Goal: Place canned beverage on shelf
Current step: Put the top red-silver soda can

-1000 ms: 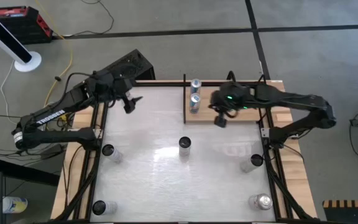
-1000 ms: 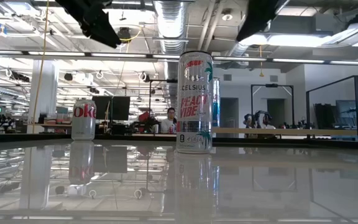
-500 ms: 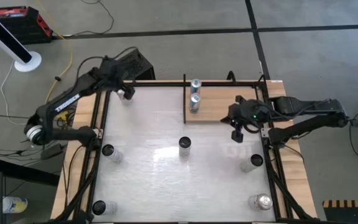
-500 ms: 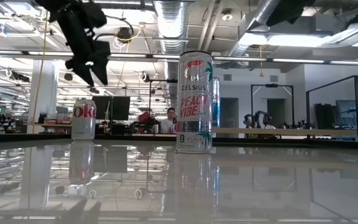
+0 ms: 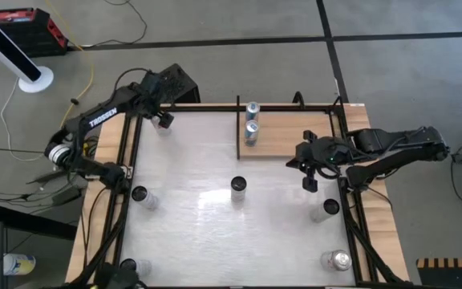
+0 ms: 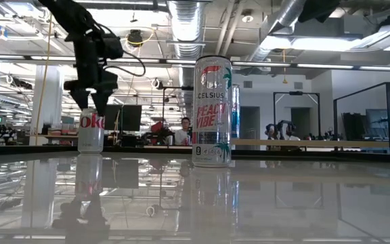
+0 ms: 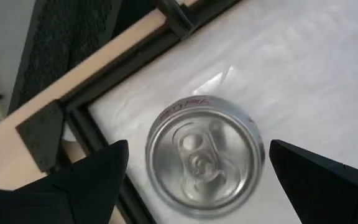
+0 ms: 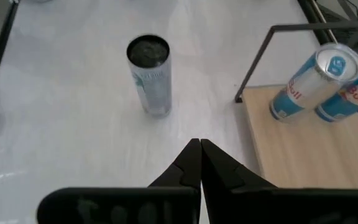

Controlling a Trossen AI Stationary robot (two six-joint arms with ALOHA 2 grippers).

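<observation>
Tan wood shelf (image 5: 283, 135) at counter's (image 5: 191, 209) far edge, two blue cans (image 5: 252, 120) already upright at its left end, packed close to leave room. Left hand (image 5: 164, 120) poised straight above Coke can (image 7: 202, 154) in far left corner, fingers (image 7: 86, 180) spread wide either side, nothing gripped: centred for a top-down grasp, likely the next can to go. Right hand (image 5: 309, 183) off shelf's near right corner, fingers (image 8: 199, 163) pinched together, empty, parked clear of the shelf. Tall Celsius can (image 6: 212, 111) mid-counter, other cans (image 5: 325, 210) along the sides, waiting.
</observation>
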